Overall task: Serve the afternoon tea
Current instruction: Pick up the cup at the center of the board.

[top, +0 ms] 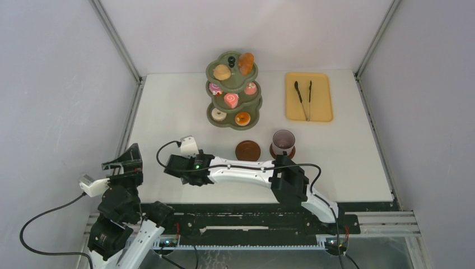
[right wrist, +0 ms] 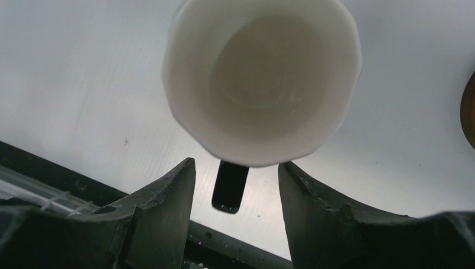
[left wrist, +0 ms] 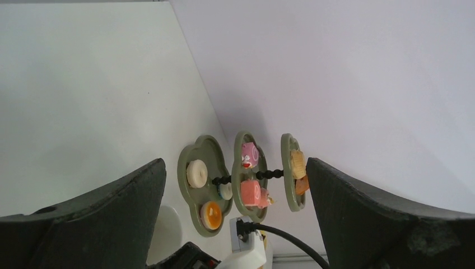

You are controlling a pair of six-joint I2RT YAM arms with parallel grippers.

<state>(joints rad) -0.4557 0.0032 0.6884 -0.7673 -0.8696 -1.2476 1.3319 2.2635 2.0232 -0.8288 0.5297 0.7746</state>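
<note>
right claw (right wrist: 236, 164) apart, astride handle (right wrist: 229, 188) | cup (right wrist: 260, 78) just ahead | left claw (left wrist: 235, 162) wide apart, far from stand (left wrist: 204, 151)

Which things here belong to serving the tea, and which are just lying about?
Belong: three-tier stand; cakes on it; brown cup; empty saucer; white-lined cup at the right gripper; yellow tray; black tongs.
Lying about: nothing.

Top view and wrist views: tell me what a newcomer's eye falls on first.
The green three-tier stand, laden with small cakes, at the back of the table draws the eye first. Next, the right arm lies stretched leftward across the front; its wrist view is filled by a white-lined cup, whose dark handle sits between the open fingers, touching neither. A second cup stands right of an empty saucer.
</note>
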